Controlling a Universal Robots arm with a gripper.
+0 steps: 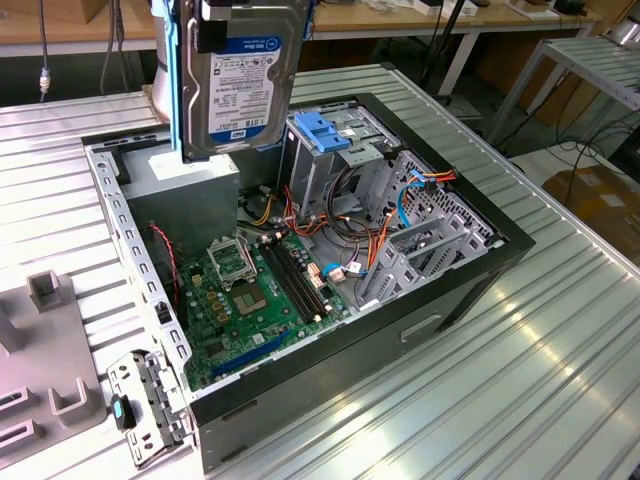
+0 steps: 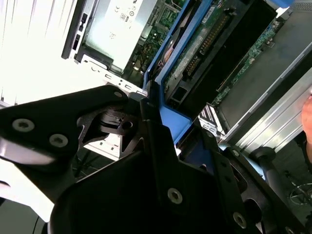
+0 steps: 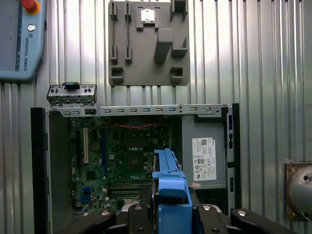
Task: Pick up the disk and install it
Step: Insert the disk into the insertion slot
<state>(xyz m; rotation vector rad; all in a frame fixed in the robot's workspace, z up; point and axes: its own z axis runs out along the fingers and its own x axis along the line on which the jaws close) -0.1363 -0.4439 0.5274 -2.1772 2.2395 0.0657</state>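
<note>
Above the case (image 1: 330, 370), eleven o'clock in the exterior view, holding the disk (image 1: 235, 75) clenched in the hand (image 2: 146, 112); pickup done, installing pending.

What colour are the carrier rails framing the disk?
Blue, against the silver disk; the rails show best in the exterior view.

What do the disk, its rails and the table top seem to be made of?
The disk: probably metal, dull silver casing under a white label. Its rails: blue plastic, smooth and moulded-looking. The table top: likely aluminium, ribbed with bright reflections.
</note>
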